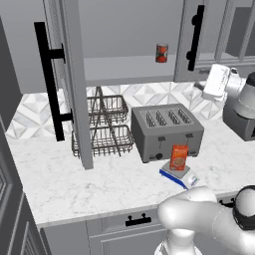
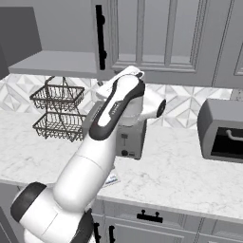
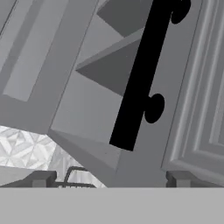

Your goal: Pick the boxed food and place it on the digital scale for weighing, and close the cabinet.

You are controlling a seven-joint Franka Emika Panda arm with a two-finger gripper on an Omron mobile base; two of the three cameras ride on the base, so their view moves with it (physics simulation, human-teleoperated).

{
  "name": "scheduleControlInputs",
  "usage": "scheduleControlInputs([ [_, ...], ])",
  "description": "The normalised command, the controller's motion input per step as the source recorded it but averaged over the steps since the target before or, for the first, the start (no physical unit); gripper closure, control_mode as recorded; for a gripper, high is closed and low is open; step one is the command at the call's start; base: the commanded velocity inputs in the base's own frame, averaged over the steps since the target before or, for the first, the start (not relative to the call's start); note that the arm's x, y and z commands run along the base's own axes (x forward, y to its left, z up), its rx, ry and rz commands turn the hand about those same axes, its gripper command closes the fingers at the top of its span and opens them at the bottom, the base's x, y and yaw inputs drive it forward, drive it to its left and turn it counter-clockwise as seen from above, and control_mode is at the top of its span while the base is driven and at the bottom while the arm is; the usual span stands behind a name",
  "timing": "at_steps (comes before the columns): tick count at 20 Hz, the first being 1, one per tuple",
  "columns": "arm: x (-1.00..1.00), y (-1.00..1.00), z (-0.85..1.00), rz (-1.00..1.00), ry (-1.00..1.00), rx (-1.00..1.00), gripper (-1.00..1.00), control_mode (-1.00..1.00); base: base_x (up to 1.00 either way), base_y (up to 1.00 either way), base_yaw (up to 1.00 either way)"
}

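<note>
On the marble counter [image 1: 69,184], in front of the grey four-slot toaster [image 1: 167,130], I see the boxed food [image 1: 179,157] standing upright on the digital scale [image 1: 180,175], its orange-red front with the pale round picture facing my left base camera. The scale's blue base and pale top plate sit near the counter's front edge, just beside the toaster's front face. To the left of the toaster a two-tier wire basket rack [image 1: 105,127] stands against the patterned backsplash.

Above it, the cabinet [image 1: 124,69] is open: the left door [image 1: 69,79] swings out toward me edge-on, its long black bar handle [image 1: 49,79] facing left. On the grey inner shelf a short red can [image 1: 161,53] stands alone near the right side. The right door [image 1: 199,40] with its own black handle [image 1: 195,38] looks closed in the left base view.

From the hand camera I have the gripper [image 3: 109,178] with its fingertips [image 3: 41,178] set wide apart and nothing between them. Just ahead of them a black bar handle [image 3: 142,74] runs diagonally across a grey panelled door, close but not touching the fingers as far as I can tell. A patch of backsplash and a bit of wire rack show at lower left of that view.

In the right base view the white arm [image 2: 114,118] reaches up toward the cabinet front, hiding much of the toaster
</note>
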Motion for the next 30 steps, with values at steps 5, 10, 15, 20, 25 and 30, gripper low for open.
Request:
scheduleControlInputs([
  [5,0.99,0.0,0.0,-0.13,0.0,0.0,-1.0,-1.0,0.0,0.0,0.0],
  [10,0.73,0.0,-0.03,-0.11,-0.01,0.0,-1.0,-1.0,0.0,0.0,0.0],
  [15,-0.94,-0.34,0.15,-0.03,-0.2,0.02,-1.0,-1.0,0.0,0.0,0.0],
  [20,-1.0,-0.22,0.31,0.0,-0.18,0.01,-1.0,-1.0,0.0,0.0,0.0],
  [25,-1.0,0.15,0.46,0.03,-0.13,-0.1,-1.0,-1.0,0.0,0.0,0.0],
  [30,-1.0,0.21,0.41,0.02,-0.18,-0.17,-1.0,-1.0,0.0,0.0,0.0],
])
